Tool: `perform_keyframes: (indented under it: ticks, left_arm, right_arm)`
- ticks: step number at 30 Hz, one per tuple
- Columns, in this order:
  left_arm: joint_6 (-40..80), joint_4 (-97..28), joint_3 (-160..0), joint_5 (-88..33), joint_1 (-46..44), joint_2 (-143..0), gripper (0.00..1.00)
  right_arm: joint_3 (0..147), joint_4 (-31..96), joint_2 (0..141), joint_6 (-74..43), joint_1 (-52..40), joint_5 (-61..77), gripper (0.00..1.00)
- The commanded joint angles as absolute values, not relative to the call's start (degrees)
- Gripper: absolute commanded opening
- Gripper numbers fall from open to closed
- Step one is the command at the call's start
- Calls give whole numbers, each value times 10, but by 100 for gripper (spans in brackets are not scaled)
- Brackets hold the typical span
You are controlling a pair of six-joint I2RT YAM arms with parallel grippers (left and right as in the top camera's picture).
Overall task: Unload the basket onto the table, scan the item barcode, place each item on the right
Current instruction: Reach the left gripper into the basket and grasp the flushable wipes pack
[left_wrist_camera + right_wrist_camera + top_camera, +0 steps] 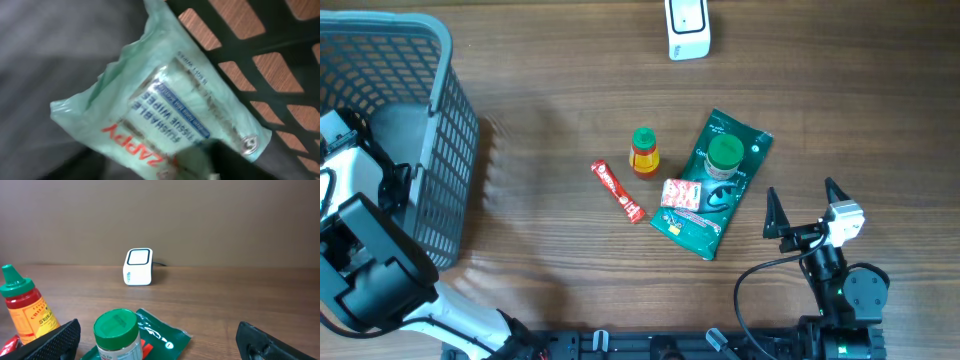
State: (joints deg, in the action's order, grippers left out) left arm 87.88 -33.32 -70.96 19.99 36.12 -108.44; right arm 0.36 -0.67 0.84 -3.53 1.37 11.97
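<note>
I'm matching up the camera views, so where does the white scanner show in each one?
Overhead: white scanner at the top edge, right of centre.
Left wrist: not in it.
Right wrist: far off, just left of centre.
Shared landmark: green-lidded jar, overhead and right wrist.

The basket [450, 150] is a grey lattice; the wipes packet [165, 110] is pale mint green with red lettering. The sauce bottle [644, 153] is red and green-capped, on a brown wood-grain table [560, 90].

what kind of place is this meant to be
Probably a mock shop checkout set up on a wooden table: a white barcode scanner, a grey shopping basket and small groceries such as a red sauce bottle.
</note>
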Motion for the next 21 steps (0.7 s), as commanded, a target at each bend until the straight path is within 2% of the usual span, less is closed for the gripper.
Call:
perform_keyframes:
  ticks: [1,8,14,21]
  left_arm:
    - [879,-352,-703,199,362,-1096,41]
    - [868,-354,-707,183,362,-1078,4]
    - [855,-354,-710,142,362,-1001,4]
    - [808,-353,-709,109,361,-833,4]
  right_arm:
    - [3,-9,3,-30,11,116,100]
    - [3,-9,3,-30,11,116,100]
    - [3,-9,3,-30,11,116,100]
    - [3,-9,3,-30,11,116,100]
